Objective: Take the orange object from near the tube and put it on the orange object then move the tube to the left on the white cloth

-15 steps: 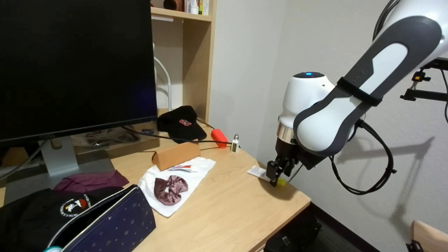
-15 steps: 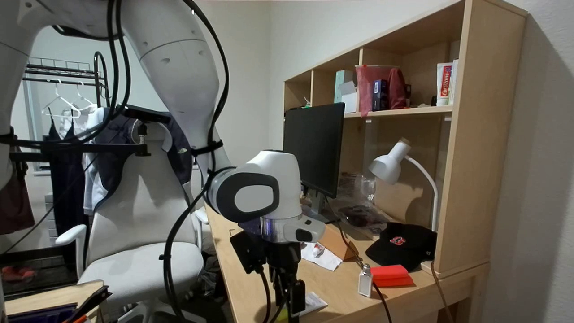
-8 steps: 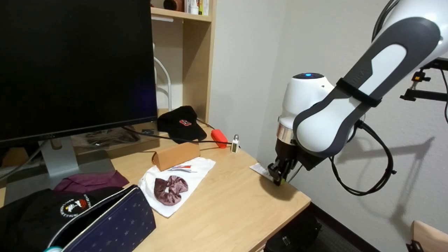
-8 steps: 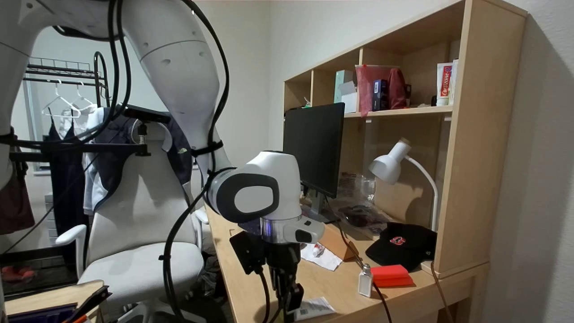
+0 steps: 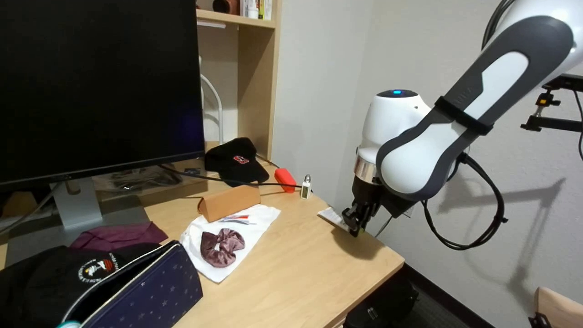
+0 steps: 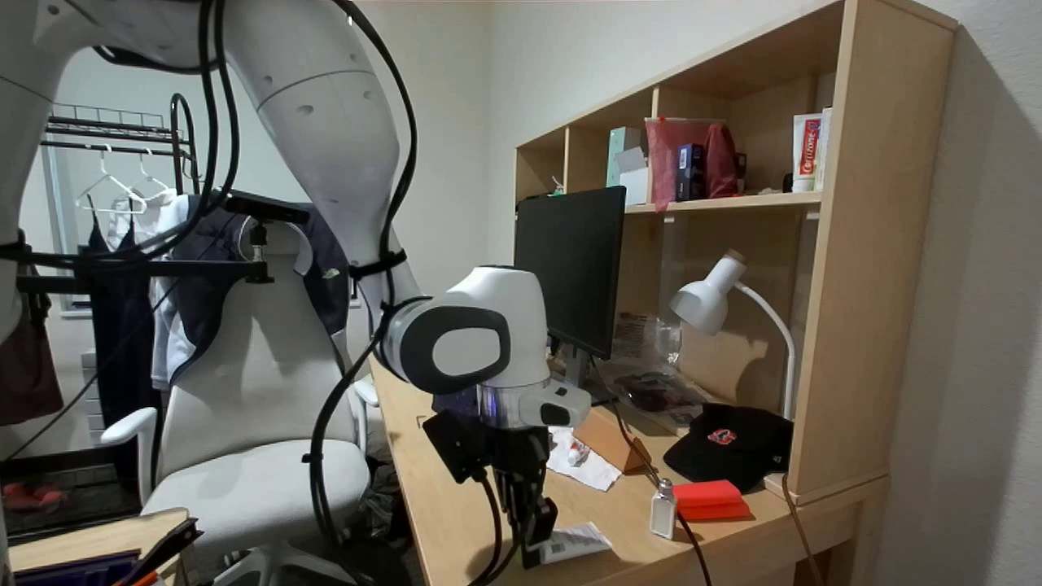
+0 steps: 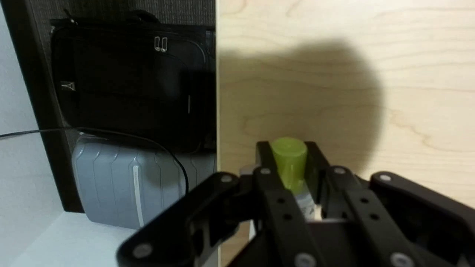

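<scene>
Black fingers (image 7: 315, 160) clamp the tube (image 6: 576, 543) by its cap (image 7: 290, 160); a navy pouch (image 5: 157, 286) gapes.

The tube cap (image 7: 290, 163) looks like smooth plastic, the desk (image 5: 291, 273) grained wood, the scrunchie (image 5: 221, 259) sheeny velvet.

Scrunchie (image 5: 223, 258) on the cloth (image 5: 259, 221), tube (image 5: 332, 217) well apart, in the end effector (image 7: 290, 151)

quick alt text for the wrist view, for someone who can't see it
A black gripper at the bottom grips a tube by its yellow-green cap over a pale wooden desk with a dark, rounded shadow. Left of the desk's edge, a black zipped bag and a ribbed grey suitcase show.
</scene>
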`<state>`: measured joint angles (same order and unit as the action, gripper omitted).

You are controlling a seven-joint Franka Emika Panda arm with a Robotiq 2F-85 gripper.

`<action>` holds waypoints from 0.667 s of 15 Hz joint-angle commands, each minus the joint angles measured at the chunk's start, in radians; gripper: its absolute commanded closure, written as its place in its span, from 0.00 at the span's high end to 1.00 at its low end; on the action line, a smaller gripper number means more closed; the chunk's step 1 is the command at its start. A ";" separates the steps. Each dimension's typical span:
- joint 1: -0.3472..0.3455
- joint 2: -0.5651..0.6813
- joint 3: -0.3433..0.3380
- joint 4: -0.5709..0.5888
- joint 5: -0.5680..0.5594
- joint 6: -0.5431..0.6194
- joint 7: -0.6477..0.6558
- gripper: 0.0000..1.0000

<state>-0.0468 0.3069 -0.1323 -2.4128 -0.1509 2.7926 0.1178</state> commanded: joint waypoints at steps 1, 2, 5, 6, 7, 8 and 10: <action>0.016 -0.043 0.027 0.010 0.009 -0.010 -0.045 0.13; 0.022 -0.052 0.039 0.013 0.009 -0.011 -0.054 0.12; 0.038 -0.079 0.084 0.014 0.019 -0.012 -0.089 0.13; 0.037 -0.088 0.107 0.011 0.034 -0.008 -0.110 0.13; 0.039 -0.096 0.125 0.010 0.042 -0.006 -0.124 0.12; 0.044 -0.099 0.135 0.014 0.037 -0.006 -0.128 0.12; 0.051 -0.094 0.146 0.031 0.030 -0.011 -0.129 0.12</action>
<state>-0.0009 0.2342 -0.0018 -2.3855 -0.1479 2.7920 0.0449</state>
